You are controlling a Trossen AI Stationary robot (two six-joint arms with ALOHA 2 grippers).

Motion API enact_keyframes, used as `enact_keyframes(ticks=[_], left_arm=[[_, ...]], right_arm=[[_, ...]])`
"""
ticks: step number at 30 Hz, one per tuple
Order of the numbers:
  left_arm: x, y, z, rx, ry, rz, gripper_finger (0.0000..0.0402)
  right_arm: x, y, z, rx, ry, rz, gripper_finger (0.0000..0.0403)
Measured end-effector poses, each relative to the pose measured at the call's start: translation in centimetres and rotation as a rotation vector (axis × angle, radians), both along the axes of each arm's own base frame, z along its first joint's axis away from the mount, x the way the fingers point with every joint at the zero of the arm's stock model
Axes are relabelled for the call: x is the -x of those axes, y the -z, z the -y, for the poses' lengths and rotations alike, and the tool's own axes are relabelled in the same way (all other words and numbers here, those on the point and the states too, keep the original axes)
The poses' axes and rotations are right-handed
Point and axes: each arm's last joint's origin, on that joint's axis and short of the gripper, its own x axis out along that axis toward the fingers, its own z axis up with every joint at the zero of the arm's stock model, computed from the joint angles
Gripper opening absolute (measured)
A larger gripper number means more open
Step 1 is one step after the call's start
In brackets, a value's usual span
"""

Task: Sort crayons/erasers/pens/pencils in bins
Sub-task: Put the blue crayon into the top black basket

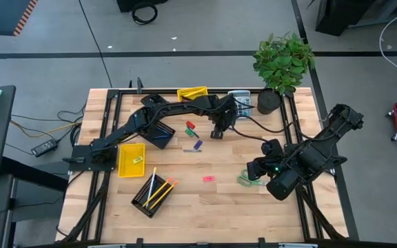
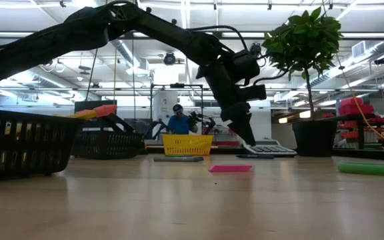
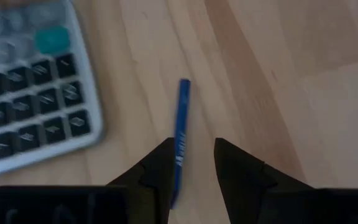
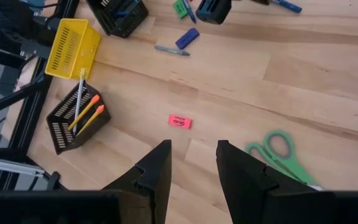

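From above, the left gripper reaches far across the wooden table and hangs just beside the grey calculator. Nearer the robot than the calculator lie a green eraser, a purple eraser and a pink eraser. One black mesh bin holds the long pencils. A yellow bin holds a small yellow eraser. The right gripper waits well away from the calculator, next to the green scissors.

From table height, the left arm comes down just in front of the calculator. The pink eraser lies flat, closer to the camera.

In the left wrist view, the two dark fingers are partly open and hold nothing. A blue pen lies next to the calculator. It sits close against one finger, not in the middle of the gap. That finger may land on the pen and push it away, or the pinch may grab only its end, so it tips and drops.

In the right wrist view, the right fingers stand open and empty over bare wood, with the pink eraser and scissors close by.
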Motion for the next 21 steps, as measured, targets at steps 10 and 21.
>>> enact_keyframes(ticks=[10,21], left_arm=[[0.1,1.2,-1.0,0.007,-0.022,-0.013,0.0121],[0.0,2.8,-1.2,0.017,-0.025,-0.038,0.0121]], right_arm=[[-0.1,0.0,0.2,0.036,-0.043,-0.02,0.0133],[-0.1,0.0,0.1,0.047,-0.058,-0.024,0.0133]])
